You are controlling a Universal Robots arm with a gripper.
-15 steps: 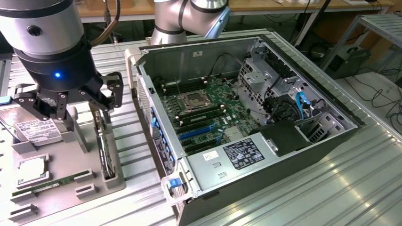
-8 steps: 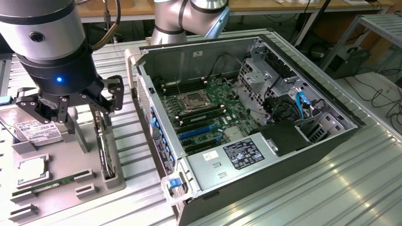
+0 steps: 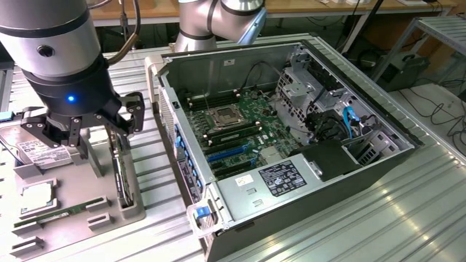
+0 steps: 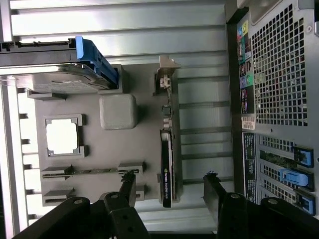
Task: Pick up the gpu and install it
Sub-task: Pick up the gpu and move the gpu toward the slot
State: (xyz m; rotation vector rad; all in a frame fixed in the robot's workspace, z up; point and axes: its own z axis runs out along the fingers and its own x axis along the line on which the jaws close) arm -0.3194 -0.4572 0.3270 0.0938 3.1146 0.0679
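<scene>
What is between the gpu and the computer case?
Between the gpu and the case, the wrist view shows the edge of the grey tray, then bare slatted table.

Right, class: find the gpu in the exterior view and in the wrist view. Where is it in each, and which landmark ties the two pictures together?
Exterior view: the gpu stands on edge in the grey tray, at its side nearest the computer case.
Wrist view: the gpu, seen edge-on, at the tray's side facing the case.
Shared landmark: the computer case.
</scene>
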